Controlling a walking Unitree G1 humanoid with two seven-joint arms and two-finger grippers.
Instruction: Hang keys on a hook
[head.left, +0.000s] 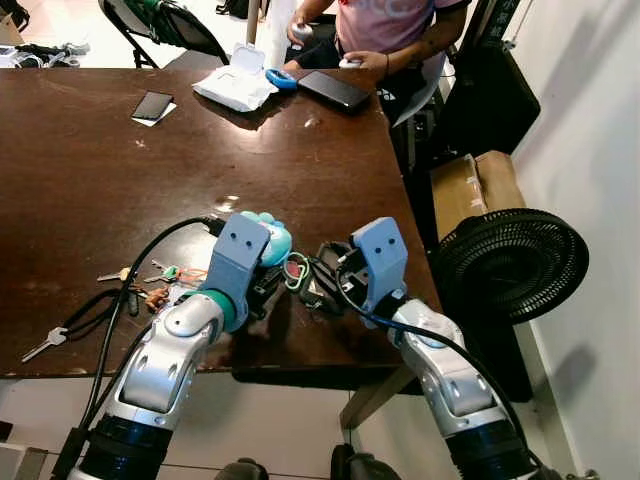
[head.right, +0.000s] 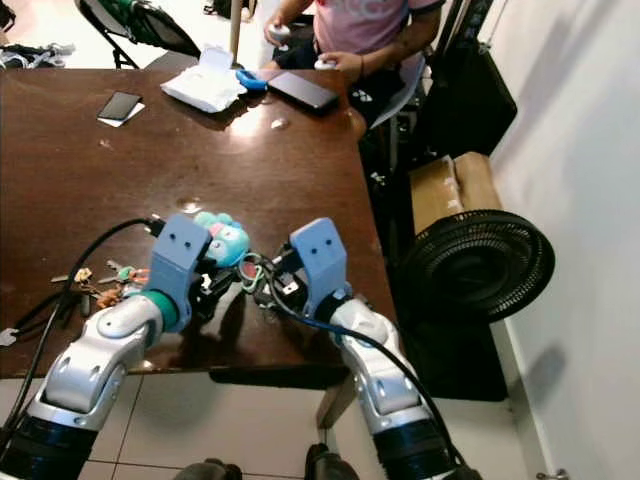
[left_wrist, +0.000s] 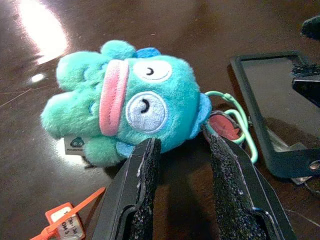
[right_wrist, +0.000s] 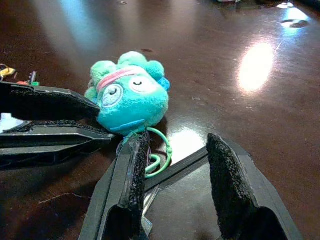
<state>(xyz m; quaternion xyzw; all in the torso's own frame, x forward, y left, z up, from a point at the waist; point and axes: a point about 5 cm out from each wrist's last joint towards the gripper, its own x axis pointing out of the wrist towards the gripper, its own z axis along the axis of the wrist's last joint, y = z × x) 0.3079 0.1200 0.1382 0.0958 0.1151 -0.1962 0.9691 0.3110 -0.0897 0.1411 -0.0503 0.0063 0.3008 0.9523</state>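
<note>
Your landmark here is the teal plush keychain (left_wrist: 127, 102) lying near the front edge of the dark wooden table (head.left: 90, 170). Your left gripper (left_wrist: 182, 155) sits right at the plush's lower edge with its two black fingers spread apart — nothing is pinched between them, and the tips are just touching or almost touching the fur. A green wire ring (left_wrist: 239, 120) and a small red tag (left_wrist: 223, 126) hang off the plush on the side toward your right arm. Your right gripper (right_wrist: 175, 155) comes in from that side, fingers also wide open and holding nothing; the green ring lies just beside one finger, and a flat dark rectangular thing (left_wrist: 277, 107) rests on the table under it — can't tell what that is.

On the plush's other side, toward your left arm, there's an orange zip tag (left_wrist: 67, 222), then a loose bunch of keys (head.left: 150, 280) with coloured caps, black cables (head.left: 105, 320) and one single key (head.left: 45, 343) near the edge.

Well beyond the plush, at the far end of the table, you've got a black phone on paper (head.left: 152, 106), a white open pouch (head.left: 236, 84), a blue ring (head.left: 282, 79) and a black tablet (head.left: 334, 90). A person (head.left: 385, 35) sits there. A black floor fan (head.left: 510, 262) stands off the table's right side.
</note>
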